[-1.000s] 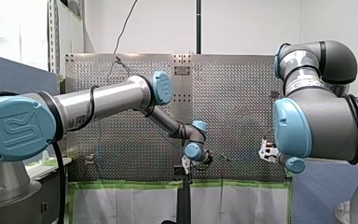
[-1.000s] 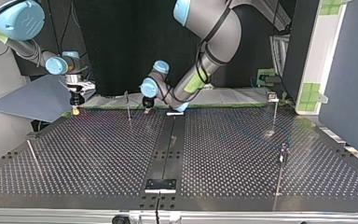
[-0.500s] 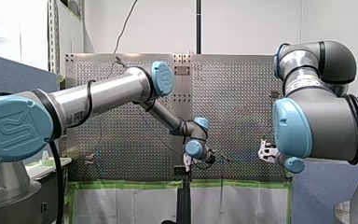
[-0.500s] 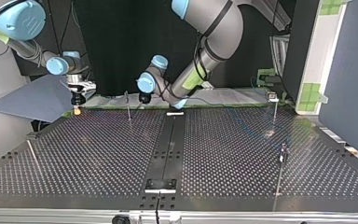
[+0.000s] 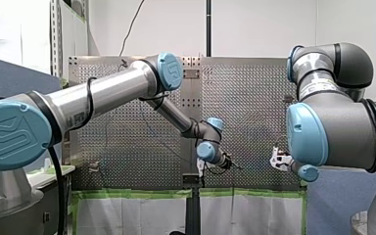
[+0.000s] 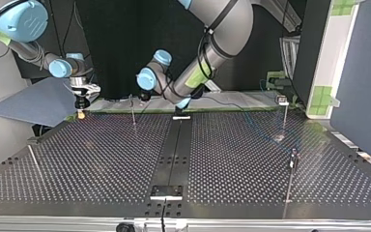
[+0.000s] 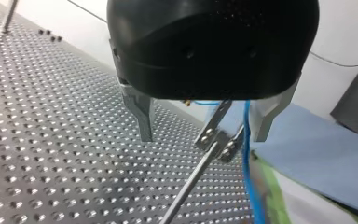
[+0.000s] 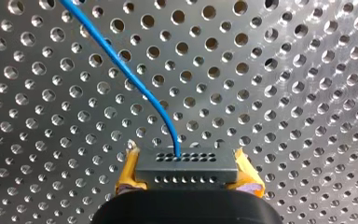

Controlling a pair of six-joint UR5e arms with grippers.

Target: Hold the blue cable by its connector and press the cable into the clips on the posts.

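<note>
over the perforated metal bench, my left gripper is nearer the work: its metal fingers stand wide apart, empty, straddling the thin steel post's clip. my right gripper has its yellow-padded fingers clamped on the dark grey connector block. the thin blue cable runs just beside that clip, seemingly unseated.

A white wall stood beyond the perforated metal counter — green tape edged the side nearest the front view's camera. Blue-grey partitions flanked it, and a black backdrop filled the top view's far side.
</note>
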